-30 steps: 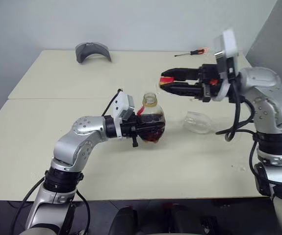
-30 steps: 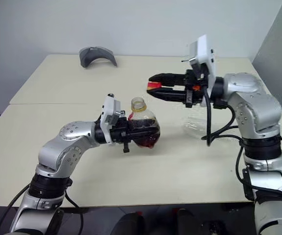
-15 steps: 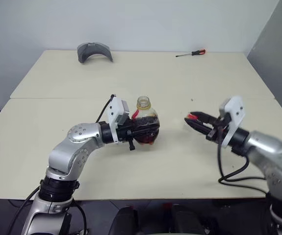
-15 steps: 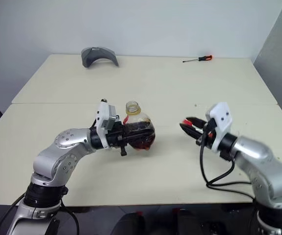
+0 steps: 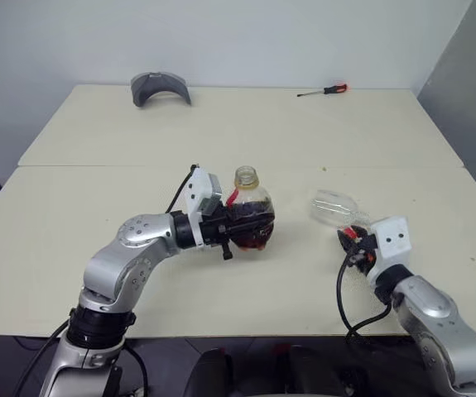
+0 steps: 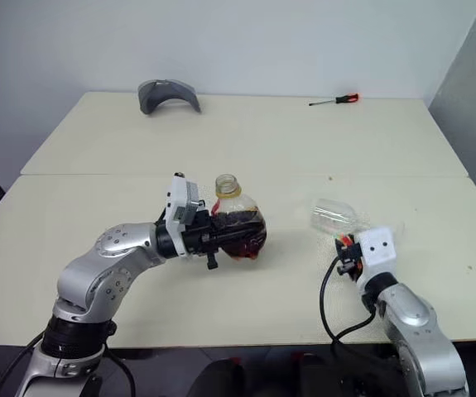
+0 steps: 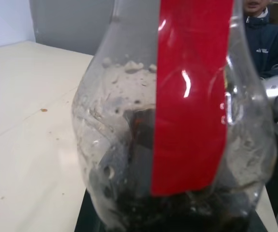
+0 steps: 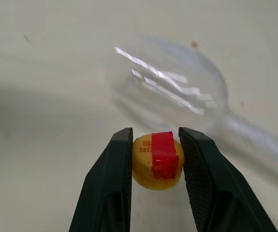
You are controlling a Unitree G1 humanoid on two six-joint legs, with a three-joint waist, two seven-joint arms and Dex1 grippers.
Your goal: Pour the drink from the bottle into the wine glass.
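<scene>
While the clear stemmed wine glass lies toppled right of the desk's middle, the right gripper, nearer, pinches the yellow-orange cap; the left gripper clamps the squat clear plastic bottle.

Even, soft overhead light, fairly bright, with only faint shadows on the pale cream table. White glare streaks show on the clear stemmed wine glass lying on its side, which is soft and out of focus. A small highlight sits on the red strip label of the clear plastic bottle; background there is blurred.
</scene>
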